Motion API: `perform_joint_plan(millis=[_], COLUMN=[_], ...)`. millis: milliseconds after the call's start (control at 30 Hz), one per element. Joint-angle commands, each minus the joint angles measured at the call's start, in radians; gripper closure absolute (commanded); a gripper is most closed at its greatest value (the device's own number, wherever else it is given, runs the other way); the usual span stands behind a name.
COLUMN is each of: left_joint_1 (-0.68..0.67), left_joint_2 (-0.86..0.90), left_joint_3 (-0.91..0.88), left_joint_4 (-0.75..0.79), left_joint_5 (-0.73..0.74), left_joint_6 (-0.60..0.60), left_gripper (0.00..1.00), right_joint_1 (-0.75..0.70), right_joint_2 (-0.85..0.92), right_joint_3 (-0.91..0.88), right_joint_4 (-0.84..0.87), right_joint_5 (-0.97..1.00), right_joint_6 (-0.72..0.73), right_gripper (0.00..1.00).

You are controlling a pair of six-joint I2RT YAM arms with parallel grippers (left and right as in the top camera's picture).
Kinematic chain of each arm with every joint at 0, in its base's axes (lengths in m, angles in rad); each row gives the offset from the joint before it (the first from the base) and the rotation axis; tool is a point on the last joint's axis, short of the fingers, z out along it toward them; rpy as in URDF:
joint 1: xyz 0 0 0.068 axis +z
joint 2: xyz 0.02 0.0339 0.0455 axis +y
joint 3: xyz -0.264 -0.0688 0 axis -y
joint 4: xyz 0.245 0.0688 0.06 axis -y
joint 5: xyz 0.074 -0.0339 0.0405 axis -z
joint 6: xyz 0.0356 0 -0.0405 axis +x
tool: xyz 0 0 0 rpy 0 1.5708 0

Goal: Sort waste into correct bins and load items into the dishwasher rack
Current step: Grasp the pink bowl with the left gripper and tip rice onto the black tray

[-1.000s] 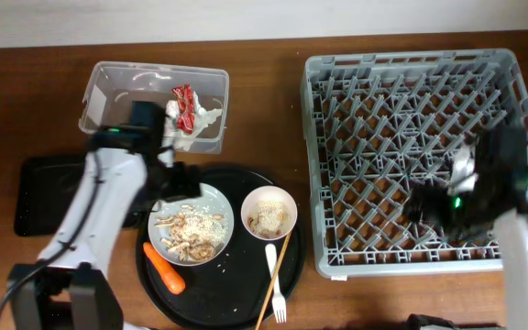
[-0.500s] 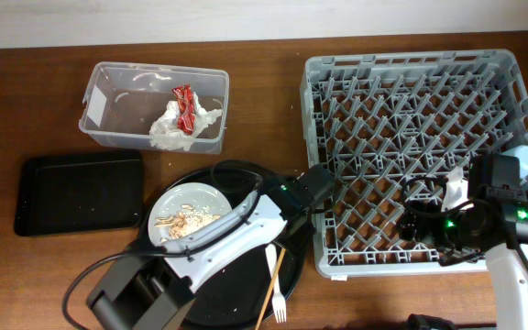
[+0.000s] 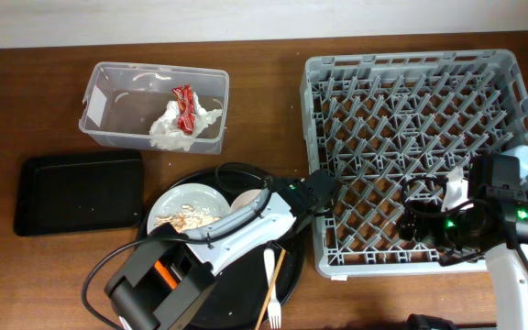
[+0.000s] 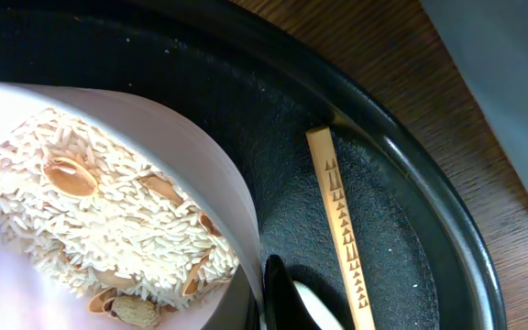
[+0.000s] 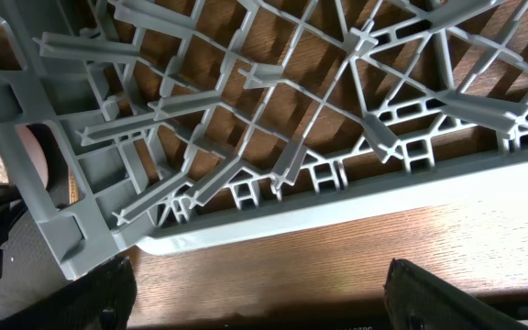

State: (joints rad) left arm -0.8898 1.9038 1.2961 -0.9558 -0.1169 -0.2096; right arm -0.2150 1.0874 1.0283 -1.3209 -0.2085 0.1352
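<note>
Overhead, the grey dishwasher rack (image 3: 401, 101) is seen filling the right half of the table (image 3: 264, 101). Its right wall is nearly at the frame's border and its near-left corner is just beside the rim of the round black tray (image 3: 291, 270). A strip of bare wood is left open between the rack's left wall and the clear tub (image 3: 108, 96), in which crumpled napkins (image 3: 168, 128) and a red wrapper (image 3: 184, 105) lie. The shallow black rectangular tray (image 3: 76, 192) is set below the tub, its right edge near the round tray. On the round tray, the white plate (image 3: 186, 197) with food scraps (image 3: 191, 220) is partly covered by the left arm (image 3: 246, 225), which is stretched toward the rack's corner. A patch of orange carrot (image 3: 160, 272) is visible under the arm, and the white fork (image 3: 269, 275) is laid beside a wooden chopstick (image 4: 342, 238). From the left wrist, the left gripper (image 4: 264, 302) is found at the rim of the pinkish-white bowl (image 4: 177, 137), which is heaped with rice. Only one dark finger (image 4: 278, 286) is shown, just outside the wall, but the jaws are closed on it. The right gripper (image 5: 273, 298) is held with its fingertips spread wide and nothing between them, over the rack, inside its near wall. A light blue cup (image 3: 521, 158) is seen at the rack's right edge.
</note>
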Motion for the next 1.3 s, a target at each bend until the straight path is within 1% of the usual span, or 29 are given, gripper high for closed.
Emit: perform_joint_plan(millis=[0,100,200,233,300,367,400,467,533,567,600,633,667,700,733,767,800,833,900,1000,1033,1100,1133,1167,1200,1267], left_joint_1=[0.002,0.002,0.044,0.110,0.234,0.401,0.541,0.721,0.854,0.951,1.011,1.122,1.175,1.257,1.303,1.354,1.390,1.409,1.455,1.490,1.497,1.525,1.562,1.590,1.622,1.660], left_joint_2=[-0.016,-0.091,-0.208,-0.270,-0.330,-0.370,-0.372,-0.372,-0.371,-0.371,-0.370,-0.365,-0.360,-0.348,-0.333,-0.305,-0.272,-0.249,-0.157,-0.039,-0.024,-0.002,-0.002,-0.002,-0.002,-0.002], left_joint_3=[0.018,0.057,0.080,0.080,0.080,0.080,0.080,0.080,0.080,0.079,0.079,0.078,0.074,0.064,0.055,0.038,0.018,0.011,0.011,0.011,0.011,0.010,0.008,0.008,0.008,0.007], left_joint_4=[-0.053,-0.093,-0.109,-0.130,-0.146,-0.153,-0.152,-0.151,-0.149,-0.145,-0.144,-0.132,-0.118,-0.097,-0.087,-0.071,-0.050,-0.046,-0.047,-0.072,-0.087,-0.124,-0.157,-0.183,-0.218,-0.236], left_joint_5=[-0.063,-0.090,-0.098,-0.098,-0.089,-0.029,0.064,0.187,0.302,0.404,0.455,0.568,0.648,0.737,0.790,0.896,0.989,1.032,1.200,1.383,1.422,1.491,1.584,1.620,1.621,1.621], left_joint_6=[-0.006,-0.006,-0.005,-0.005,-0.005,-0.001,0.041,0.100,0.168,0.225,0.251,0.287,0.313,0.321,0.343,0.370,0.389,0.401,0.465,0.536,0.557,0.557,0.556,0.555,0.555,0.555], left_gripper=[0.99,0.99,0.99,0.99,0.99,0.99,0.99,1.00,0.99,0.99,1.00,1.00,0.99,1.00,0.99,1.00,1.00,0.99,0.99,1.00,0.99,1.00,1.00,1.00,0.99,1.00], right_joint_1=[0.006,0.006,0.006,0.006,0.006,0.006,0.006,0.006,0.006,0.006,0.006,0.006,0.006,0.006,0.006,0.006,0.006,0.006,0.006,0.006,0.006,0.006,0.006,0.006,0.006,0.006], right_joint_2=[-0.009,-0.009,-0.009,-0.009,-0.009,-0.009,-0.009,-0.009,-0.009,-0.009,-0.009,-0.009,-0.009,-0.009,-0.009,-0.009,-0.009,-0.009,-0.009,-0.009,-0.009,-0.009,-0.009,-0.009,-0.009,-0.009], right_joint_3=[-0.008,-0.008,-0.008,-0.008,-0.008,-0.008,-0.008,-0.008,-0.008,-0.008,-0.008,-0.008,-0.008,-0.008,-0.008,-0.008,-0.008,-0.008,-0.008,-0.008,-0.008,-0.008,-0.008,-0.008,-0.008,-0.008], right_joint_4=[0.002,0.002,0.002,0.002,0.002,0.002,0.002,0.002,0.002,0.002,0.002,0.002,0.002,0.002,0.002,0.002,0.002,0.002,0.002,0.002,0.002,0.002,0.002,0.001,0.002,0.001], right_joint_5=[-0.005,-0.005,-0.005,-0.005,-0.005,-0.005,-0.005,-0.005,-0.005,-0.005,-0.005,-0.005,-0.005,-0.005,-0.005,-0.005,-0.005,-0.005,-0.005,-0.005,-0.005,-0.005,-0.005,-0.005,-0.005,-0.005], right_joint_6=[0.007,0.007,0.007,0.007,0.007,0.007,0.007,0.007,0.007,0.007,0.007,0.007,0.007,0.007,0.007,0.007,0.007,0.007,0.007,0.007,0.007,0.007,0.007,0.007,0.007,0.007], right_gripper=[0.10,0.09,0.09,0.10,0.10,0.09,0.09,0.09,0.09,0.09,0.10,0.09,0.10,0.10,0.10,0.09,0.10,0.10,0.10,0.09,0.09,0.10,0.10,0.10,0.09,0.09])
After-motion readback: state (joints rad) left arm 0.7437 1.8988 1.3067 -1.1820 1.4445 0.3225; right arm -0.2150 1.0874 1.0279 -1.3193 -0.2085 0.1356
